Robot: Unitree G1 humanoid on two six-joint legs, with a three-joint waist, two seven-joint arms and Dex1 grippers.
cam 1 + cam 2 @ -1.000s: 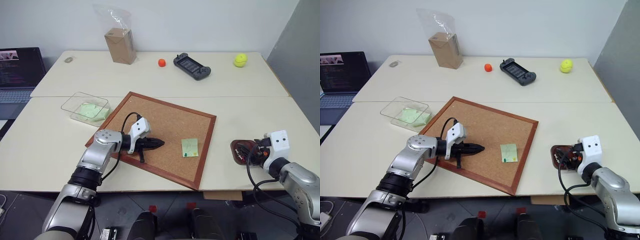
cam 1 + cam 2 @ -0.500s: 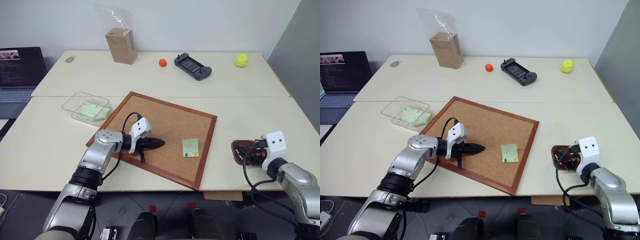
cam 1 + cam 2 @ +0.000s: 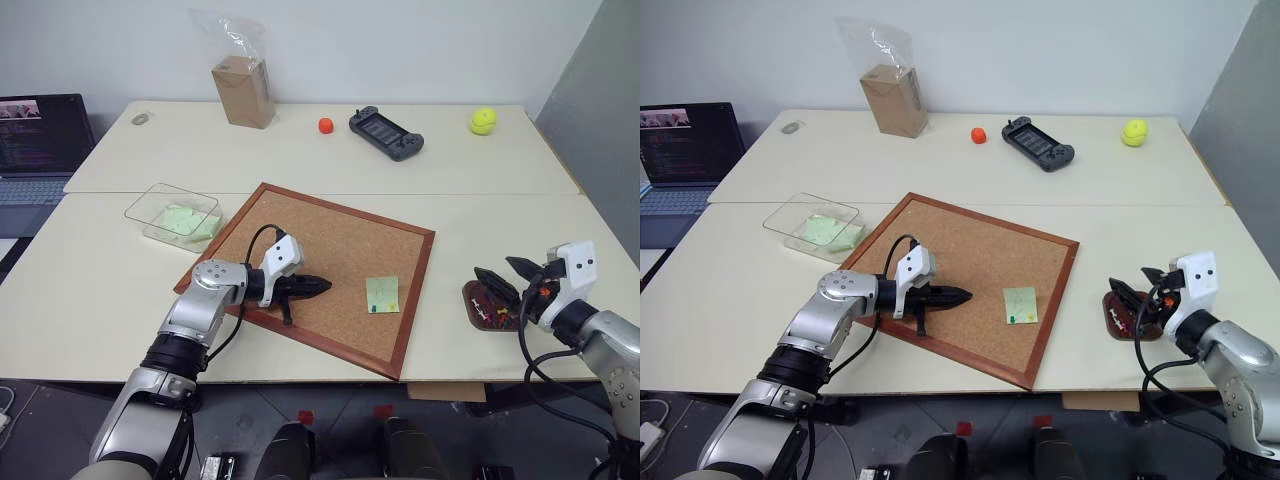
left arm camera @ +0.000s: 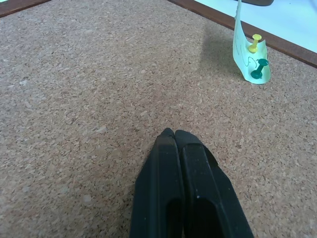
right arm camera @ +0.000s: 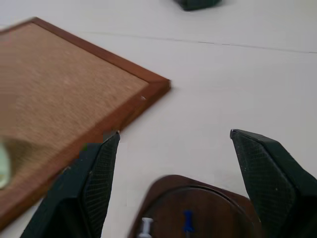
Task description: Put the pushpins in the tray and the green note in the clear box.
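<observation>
The corkboard (image 3: 318,270) lies near the front of the table (image 3: 480,205), turned at an angle, and serves as the landmark here. The left gripper (image 3: 322,286) sits low over the board's middle, pointing toward its right edge, with its two black fingers (image 4: 171,163) pressed together and nothing between them. Ahead of it, near the board's right edge, the green note (image 3: 381,293) is pinned to the cork; in the left wrist view its upper edge curls up, and a yellow pin (image 4: 255,41) and a green pin (image 4: 257,70) hold it. To the right of the board, apart from its frame, the tray (image 3: 487,306) rests on the table with several pins (image 3: 494,309) in it; the right wrist view shows a blue pin (image 5: 187,219) and a white pin (image 5: 144,226) on its brown surface. The right gripper (image 3: 510,276) hangs just above the tray, fingers spread wide and empty, aimed toward the board. Off the board's left corner stands the clear box (image 3: 172,214), holding pale green paper (image 3: 180,220). Beyond the board, at the table's far side, are a carton in a plastic bag (image 3: 240,88), an orange ball (image 3: 325,125), a game controller (image 3: 386,132) and a yellow ball (image 3: 483,120). A laptop (image 3: 40,135) sits well to the left of the board, beside the table.
</observation>
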